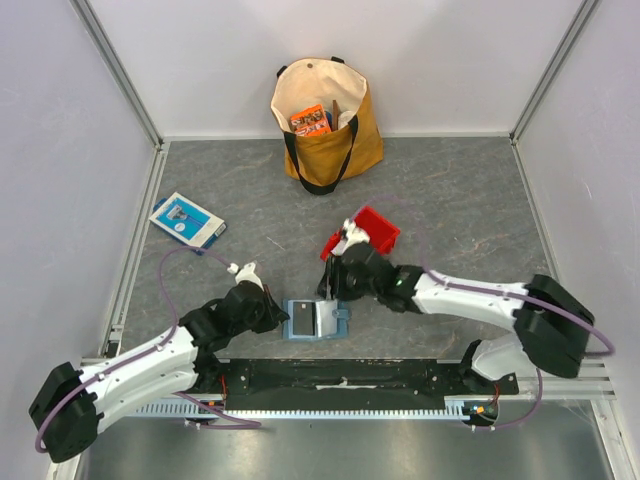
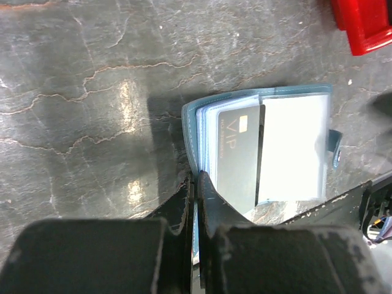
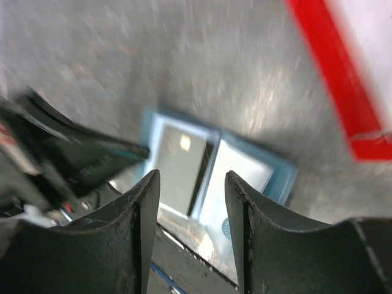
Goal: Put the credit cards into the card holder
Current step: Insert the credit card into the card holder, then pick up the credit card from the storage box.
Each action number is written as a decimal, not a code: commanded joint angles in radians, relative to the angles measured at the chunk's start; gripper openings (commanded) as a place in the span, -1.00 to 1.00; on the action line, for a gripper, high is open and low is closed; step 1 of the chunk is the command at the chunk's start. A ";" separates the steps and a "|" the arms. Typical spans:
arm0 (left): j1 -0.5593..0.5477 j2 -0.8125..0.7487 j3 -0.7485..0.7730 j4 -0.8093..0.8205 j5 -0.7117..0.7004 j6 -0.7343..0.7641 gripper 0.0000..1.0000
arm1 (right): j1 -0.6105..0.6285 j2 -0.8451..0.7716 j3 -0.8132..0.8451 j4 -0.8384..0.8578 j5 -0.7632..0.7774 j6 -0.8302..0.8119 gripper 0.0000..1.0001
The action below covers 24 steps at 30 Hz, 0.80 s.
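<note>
lower centre of the overhead frame: card holder (image 1: 314,321) lies open, a dark card (image 2: 236,153) in its left pocket, left gripper (image 2: 195,184) clamped tight on its left edge. right gripper (image 3: 191,180) hangs just above it, jaws apart, empty. beyond, mid-frame, red bin (image 1: 378,228); top centre, tan tote bag (image 1: 325,130).

One wallet (image 1: 315,320), several cards (image 2: 239,153), one bin (image 1: 378,228), one bag (image 1: 325,125), one box (image 1: 187,220)

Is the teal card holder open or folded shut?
Open. The card holder lies spread, both inner pockets showing, a dark card in one.
</note>
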 commanded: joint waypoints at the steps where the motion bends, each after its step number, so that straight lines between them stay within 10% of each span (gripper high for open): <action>1: -0.003 0.040 0.006 0.016 -0.024 0.043 -0.96 | -0.147 -0.130 0.182 -0.156 0.085 -0.212 0.10; 11: 0.000 0.086 0.050 0.046 -0.011 0.092 -0.97 | -0.483 0.087 0.434 -0.287 -0.146 -0.524 0.32; 24: 0.000 0.135 0.097 0.057 0.005 0.115 -0.97 | -0.519 0.291 0.505 -0.262 -0.260 -0.654 0.51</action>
